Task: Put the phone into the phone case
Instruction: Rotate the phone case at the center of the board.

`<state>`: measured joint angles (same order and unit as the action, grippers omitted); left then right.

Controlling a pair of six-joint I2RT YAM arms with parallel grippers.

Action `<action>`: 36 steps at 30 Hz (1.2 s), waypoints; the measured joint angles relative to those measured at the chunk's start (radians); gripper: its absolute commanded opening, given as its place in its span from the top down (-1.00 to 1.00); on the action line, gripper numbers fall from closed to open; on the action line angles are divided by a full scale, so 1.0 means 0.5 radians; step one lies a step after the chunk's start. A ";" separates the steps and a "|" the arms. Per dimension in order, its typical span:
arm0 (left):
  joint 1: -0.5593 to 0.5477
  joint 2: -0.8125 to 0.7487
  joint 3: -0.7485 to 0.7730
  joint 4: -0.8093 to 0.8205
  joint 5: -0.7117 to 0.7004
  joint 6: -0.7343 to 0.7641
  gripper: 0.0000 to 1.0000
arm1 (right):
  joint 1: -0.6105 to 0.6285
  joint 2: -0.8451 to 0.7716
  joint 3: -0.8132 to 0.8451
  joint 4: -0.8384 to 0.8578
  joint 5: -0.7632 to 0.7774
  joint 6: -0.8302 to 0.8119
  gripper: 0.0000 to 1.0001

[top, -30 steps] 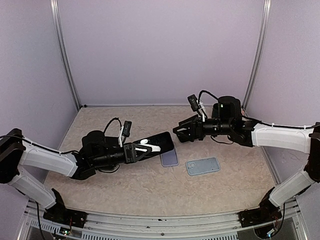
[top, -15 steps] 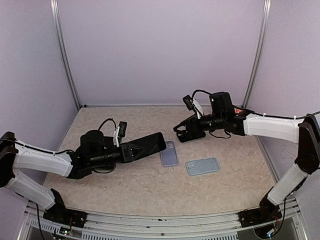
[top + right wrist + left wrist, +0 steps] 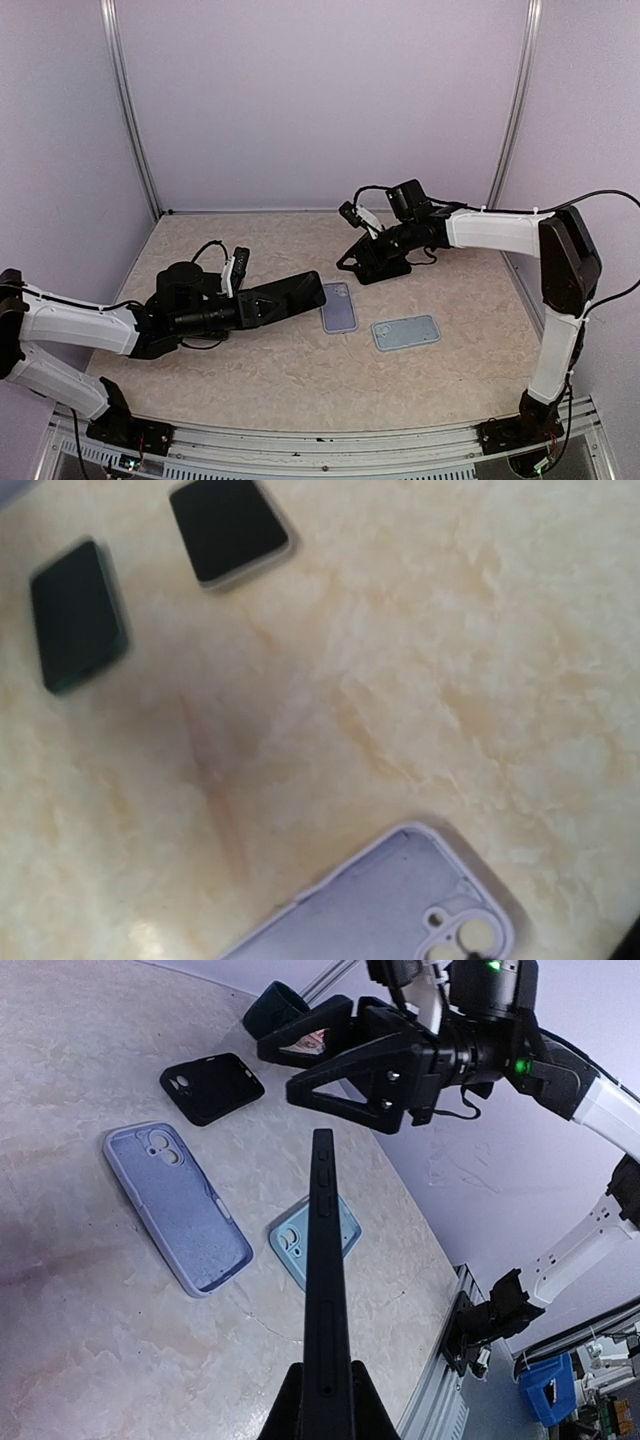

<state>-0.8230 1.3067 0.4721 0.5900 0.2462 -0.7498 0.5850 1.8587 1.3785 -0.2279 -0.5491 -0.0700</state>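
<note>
A black phone (image 3: pixel 300 293) is held edge-up in my left gripper (image 3: pixel 262 303), which is shut on its near end. In the left wrist view the phone (image 3: pixel 322 1260) runs up from my left gripper (image 3: pixel 325 1405) and hangs over the table. Beneath and to its left lies a lavender phone case (image 3: pixel 178 1205), open side up, also seen in the top view (image 3: pixel 339 306) and the right wrist view (image 3: pixel 400 905). My right gripper (image 3: pixel 350 262) hovers open over the far table, its fingers (image 3: pixel 330 1095) spread above a black case (image 3: pixel 212 1087). Its own fingers do not show in the right wrist view.
A light blue case (image 3: pixel 406 332) lies right of the lavender one. A dark teal object (image 3: pixel 278 1005) sits behind the black case. Two dark flat slabs (image 3: pixel 228 528) (image 3: pixel 77 613) lie on the marbled table (image 3: pixel 280 370). Walls enclose three sides.
My right gripper has swung left and toward the back, dropping low over the black case, its jaws narrowing somewhat. My left arm has drawn back slightly left with the phone.
</note>
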 measured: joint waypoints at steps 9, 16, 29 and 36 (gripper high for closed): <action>0.000 -0.214 -0.066 -0.117 -0.039 0.034 1.00 | 0.000 0.450 0.372 -0.252 -0.081 -0.172 -0.09; 0.000 -0.352 -0.072 -0.241 -0.101 0.076 1.00 | 0.000 0.674 0.608 -0.400 -0.098 -0.240 0.00; 0.000 -0.357 -0.079 -0.301 -0.105 0.073 1.00 | -0.002 0.850 0.723 -0.487 0.040 -0.305 0.11; 0.000 -0.329 -0.079 -0.301 -0.105 0.071 1.00 | -0.002 0.867 0.734 -0.461 0.132 -0.298 0.10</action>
<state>-0.8230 1.1423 0.4324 0.4397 0.1940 -0.7143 0.5838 2.2925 1.7454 -0.4583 -0.4831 -0.2192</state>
